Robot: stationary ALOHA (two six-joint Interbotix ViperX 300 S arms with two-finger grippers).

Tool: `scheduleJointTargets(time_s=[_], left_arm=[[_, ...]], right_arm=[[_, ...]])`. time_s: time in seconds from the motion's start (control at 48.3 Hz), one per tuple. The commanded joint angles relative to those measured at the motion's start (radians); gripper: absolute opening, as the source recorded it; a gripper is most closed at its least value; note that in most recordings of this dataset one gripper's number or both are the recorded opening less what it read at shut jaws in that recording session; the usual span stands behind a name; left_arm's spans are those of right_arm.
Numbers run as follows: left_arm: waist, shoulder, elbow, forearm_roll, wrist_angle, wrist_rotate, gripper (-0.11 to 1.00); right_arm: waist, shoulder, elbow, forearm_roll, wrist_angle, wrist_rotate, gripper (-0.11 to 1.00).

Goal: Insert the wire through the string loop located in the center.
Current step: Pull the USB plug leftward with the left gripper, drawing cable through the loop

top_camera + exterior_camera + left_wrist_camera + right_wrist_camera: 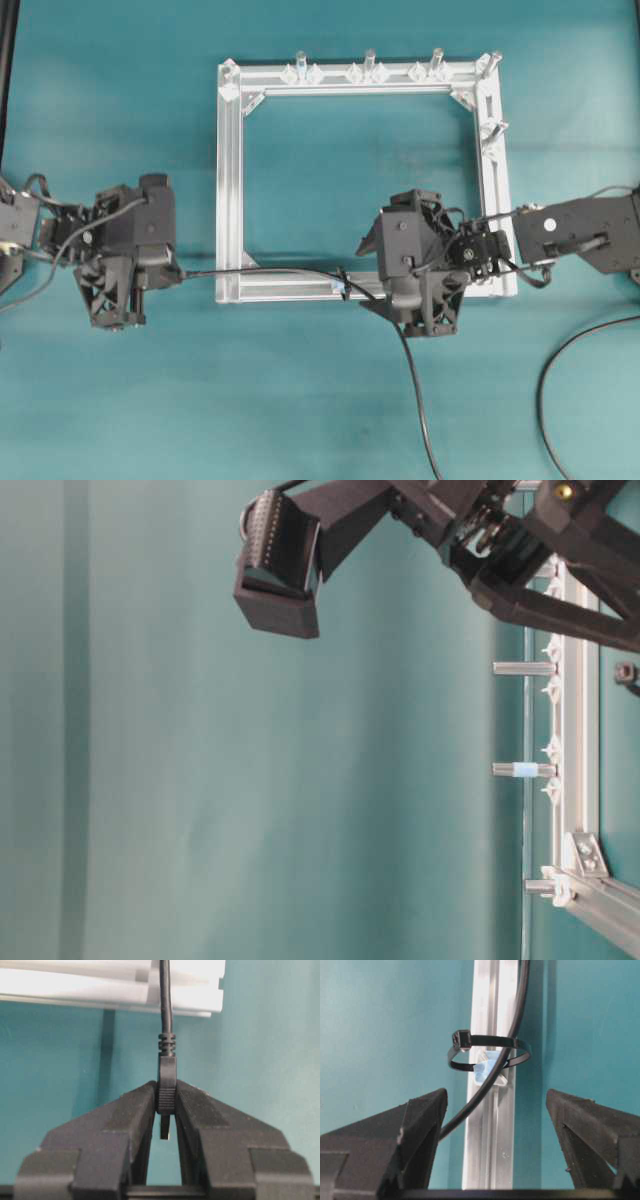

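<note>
left wrist view shows the left tool (167, 1110) pinched on the rigid plug of the long thin black flexible wire (166, 1005), the best hold since the light cable flops, already inside the tiny black string loop (490, 1052) before the wide-open, empty right tool (495, 1115).

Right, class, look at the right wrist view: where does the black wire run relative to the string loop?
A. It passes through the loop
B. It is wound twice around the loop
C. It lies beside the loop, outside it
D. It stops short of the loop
A: the wire enters the ring of the string loop from above and continues out below it, over the aluminium frame.
</note>
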Motion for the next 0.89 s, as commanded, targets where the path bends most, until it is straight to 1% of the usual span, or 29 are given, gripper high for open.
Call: scheduleJointTargets(time_s=[0.0,0.269,0.663,0.746,0.87], left_arm=[[-0.008,0.018,-0.015,-0.002,-0.02,-0.009,0.14],[-0.009,0.064,-0.026,0.0,-0.034,-0.008,0.14],[-0.009,-0.003,-0.018,-0.002,-0.017,-0.011,0.14],[-0.009,-0.005,-0.025,-0.003,0.012,-0.031,0.14],[-0.011,-0.005,-0.029,-0.003,0.017,-0.067,0.14]], right_arm=[[0.003,-0.028,-0.015,-0.002,-0.005,0.002,0.82],[0.002,-0.028,-0.014,-0.002,-0.005,0.002,0.82],[0.003,-0.028,-0.011,-0.003,-0.005,0.002,0.82],[0.003,-0.028,-0.008,-0.002,-0.005,0.002,0.82],[0.003,-0.028,-0.008,-0.002,-0.005,0.002,0.82]])
